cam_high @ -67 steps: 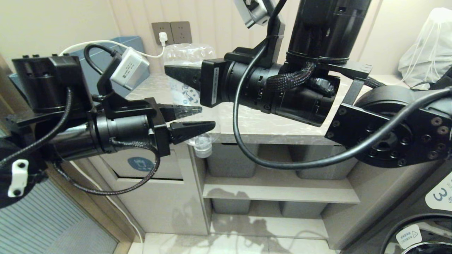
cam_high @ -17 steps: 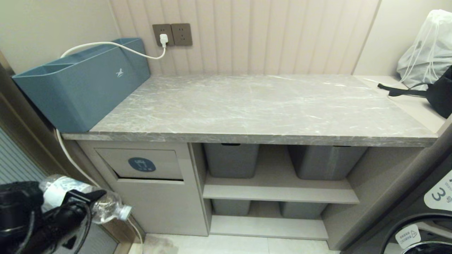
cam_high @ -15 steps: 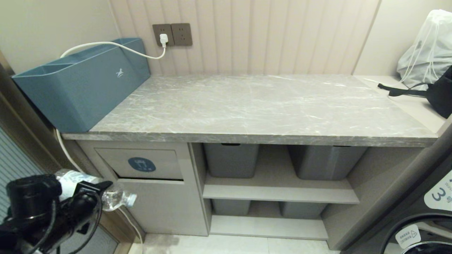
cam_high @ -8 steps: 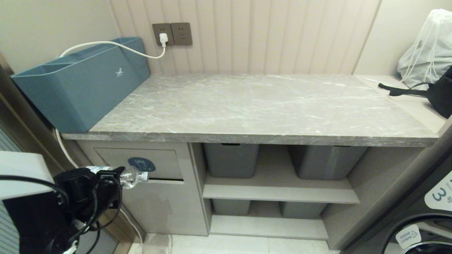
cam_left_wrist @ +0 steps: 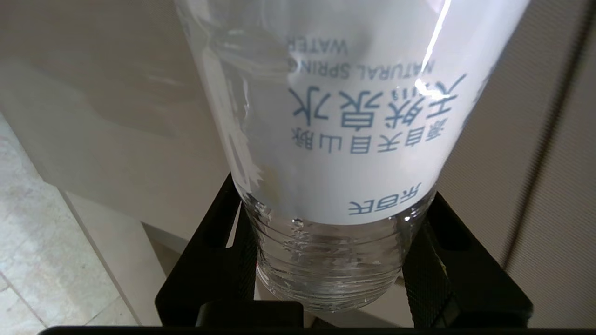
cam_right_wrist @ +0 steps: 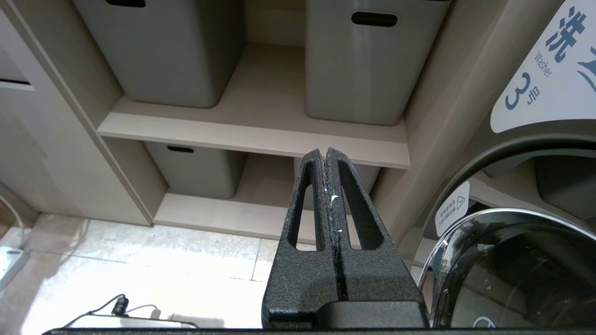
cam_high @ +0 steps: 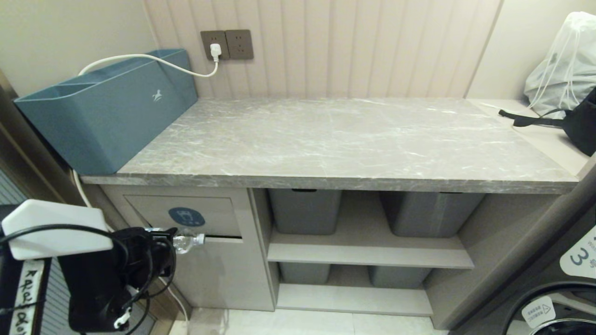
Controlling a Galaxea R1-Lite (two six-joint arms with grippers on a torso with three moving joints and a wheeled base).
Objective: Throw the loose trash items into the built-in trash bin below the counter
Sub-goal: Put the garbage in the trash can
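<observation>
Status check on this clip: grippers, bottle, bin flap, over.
Left gripper shut on bottle, cap at the bin flap lower edge. Right gripper shut, empty, low by the shelves. Flap not pushed in; nothing else blocking.

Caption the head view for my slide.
Left gripper pokes a clear bottle cap-first at the built-in trash bin flap.

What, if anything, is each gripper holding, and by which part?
The left gripper holds a clear plastic bottle by its upper body, near the shoulder. The right gripper is shut on nothing.
</observation>
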